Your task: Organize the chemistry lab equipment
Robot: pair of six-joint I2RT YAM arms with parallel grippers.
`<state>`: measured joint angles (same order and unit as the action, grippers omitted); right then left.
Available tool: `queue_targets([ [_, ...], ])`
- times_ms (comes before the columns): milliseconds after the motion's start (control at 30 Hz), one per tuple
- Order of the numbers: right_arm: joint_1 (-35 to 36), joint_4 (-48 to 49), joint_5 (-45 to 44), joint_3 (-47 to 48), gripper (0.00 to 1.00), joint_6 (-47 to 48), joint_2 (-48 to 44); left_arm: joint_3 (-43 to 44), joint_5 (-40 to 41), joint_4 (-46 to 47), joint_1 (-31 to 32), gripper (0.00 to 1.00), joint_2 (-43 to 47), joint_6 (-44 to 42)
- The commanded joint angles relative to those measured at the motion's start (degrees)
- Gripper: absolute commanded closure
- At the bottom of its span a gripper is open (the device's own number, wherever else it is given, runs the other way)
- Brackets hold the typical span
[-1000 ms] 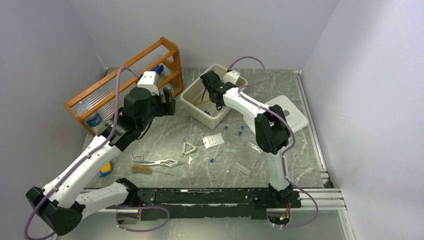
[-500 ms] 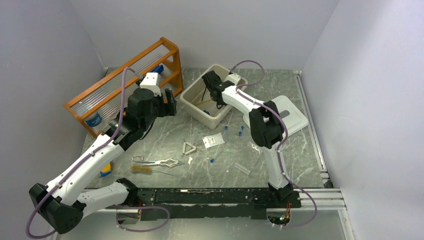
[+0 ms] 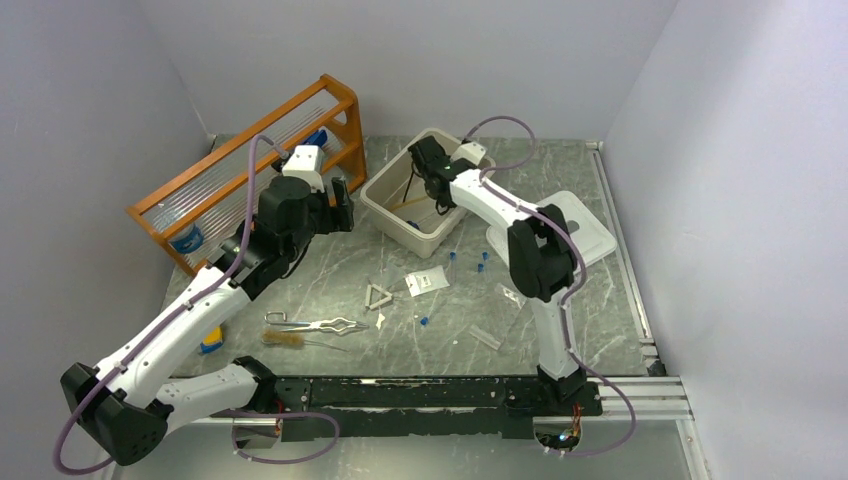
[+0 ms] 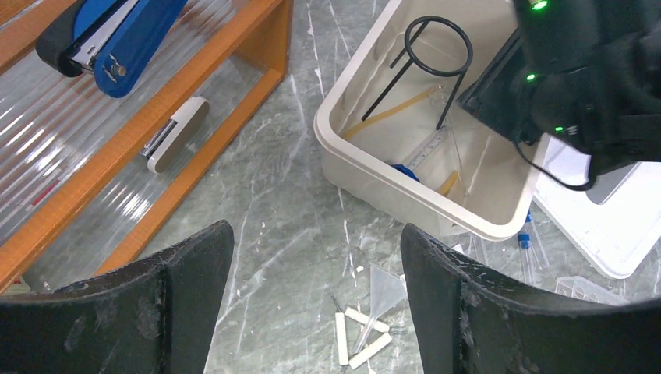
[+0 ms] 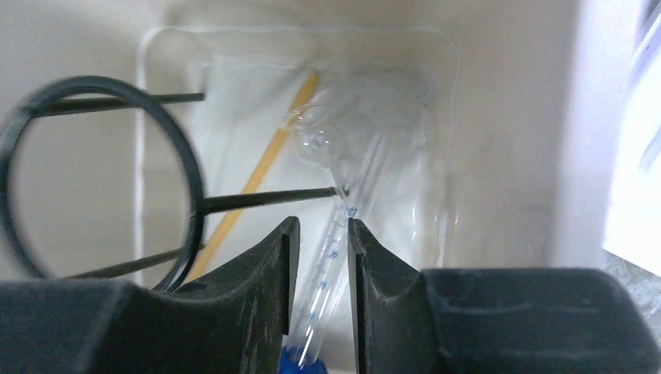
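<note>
My right gripper (image 3: 436,196) reaches down into the beige tub (image 3: 385,207). Its jaws stand slightly apart, and a clear graduated vial (image 5: 331,257) with a blue cap lies on the tub floor beneath them (image 5: 321,226). Also in the tub lie the black wire ring tripod (image 5: 191,167) and tan tubing (image 5: 261,167). My left gripper (image 3: 340,205) hovers open and empty (image 4: 316,241) between the rack and the tub. On the table are the wire triangle (image 3: 378,296), metal tongs (image 3: 315,324), bristle brush (image 3: 290,340), white packet (image 3: 427,281) and blue-capped vials (image 3: 480,262).
The orange wooden rack (image 3: 240,165) stands at the back left with a blue stapler (image 4: 117,35) on it. The tub's white lid (image 3: 585,225) lies to the right of the tub. A clear funnel (image 4: 386,288) rests across the triangle.
My right gripper's jaws have parted above the vial, and its wrist has shifted slightly over the tub. The left arm has hardly moved.
</note>
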<state>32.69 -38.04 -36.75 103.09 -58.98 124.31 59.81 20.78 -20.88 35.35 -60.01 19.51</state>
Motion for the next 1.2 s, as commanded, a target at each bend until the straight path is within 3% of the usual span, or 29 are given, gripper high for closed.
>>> queue_targets([
  [0,-0.3,2.7,0.3,-1.9,0.67,2.5,-8.6,0.8,1.1,1.3,0.1,0.18,0.1,-0.9],
  [200,0.1,12.0,7.4,-12.6,0.6,13.6,-21.5,4.3,4.0,-0.8,0.1,0.17,1.2,-1.9],
  [367,2.1,22.0,25.5,-22.7,0.49,26.5,-30.7,12.2,7.3,-4.9,0.1,0.16,2.4,-3.3],
  [467,5.4,24.8,33.7,-26.9,0.44,31.3,-33.4,17.1,8.4,-6.1,0.0,0.15,3.7,-4.4],
  [567,12.2,27.5,35.5,-29.1,0.38,37.5,-34.7,21.0,8.2,-7.1,0.1,0.14,5.0,-5.7],
  [767,25.5,24.7,38.5,-25.8,0.31,47.6,-28.3,25.5,9.2,-10.0,0.1,0.13,6.9,-7.9],
  [933,33.1,17.2,38.9,-18.6,0.26,57.0,-15.9,26.8,9.8,-11.5,0.1,0.12,7.3,-8.3],
  [1167,36.3,10.5,41.4,-10.5,0.23,64.1,-4.7,27.0,5.8,-12.6,0.1,0.12,5.9,-7.8],
])
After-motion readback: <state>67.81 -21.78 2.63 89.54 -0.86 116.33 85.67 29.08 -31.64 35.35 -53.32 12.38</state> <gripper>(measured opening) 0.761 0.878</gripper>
